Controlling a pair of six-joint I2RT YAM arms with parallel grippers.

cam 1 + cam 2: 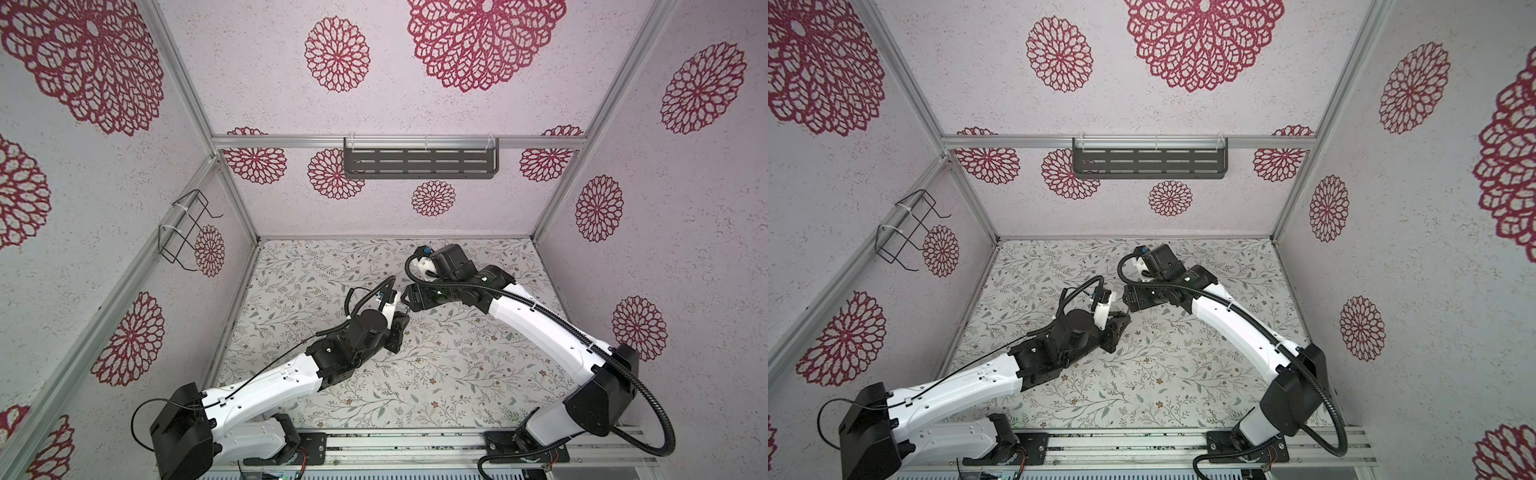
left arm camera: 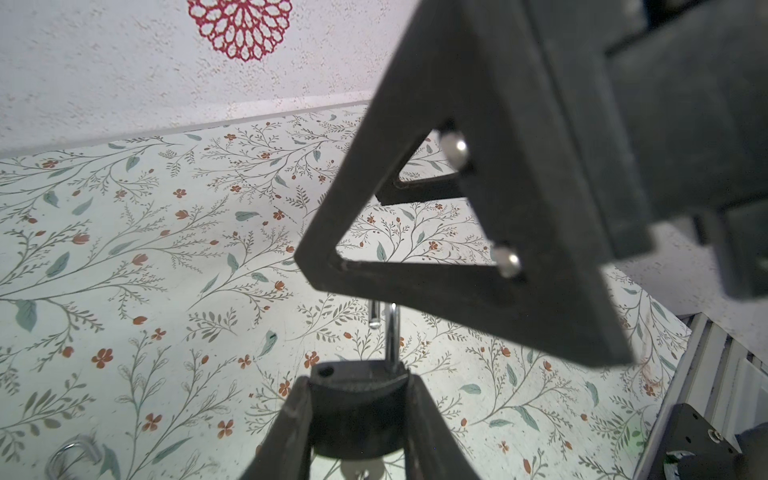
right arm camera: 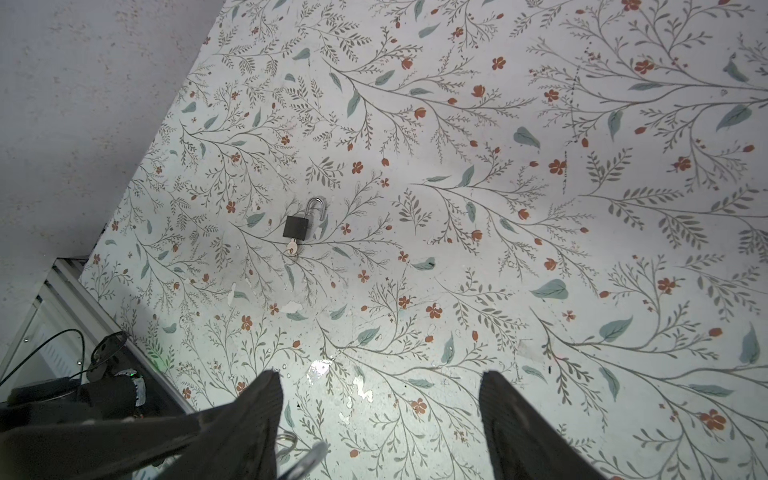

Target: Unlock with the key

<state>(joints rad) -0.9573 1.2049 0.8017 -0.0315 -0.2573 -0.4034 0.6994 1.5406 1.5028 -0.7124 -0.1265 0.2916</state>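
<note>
My left gripper is shut on a small black padlock, which it holds up above the floral table. The lock's silver shackle stands open, its free end clear of the body. A silver key shows just under the lock. My right gripper is open with nothing between its fingers. It hangs close beyond the shackle, and one triangular finger fills much of the left wrist view. In both top views the left gripper and the right gripper nearly meet above mid-table.
Another black padlock lies on the table with an open shackle and a key in its base. A wire rack hangs on the left wall, and a dark slotted shelf on the back wall. An aluminium rail runs along the front.
</note>
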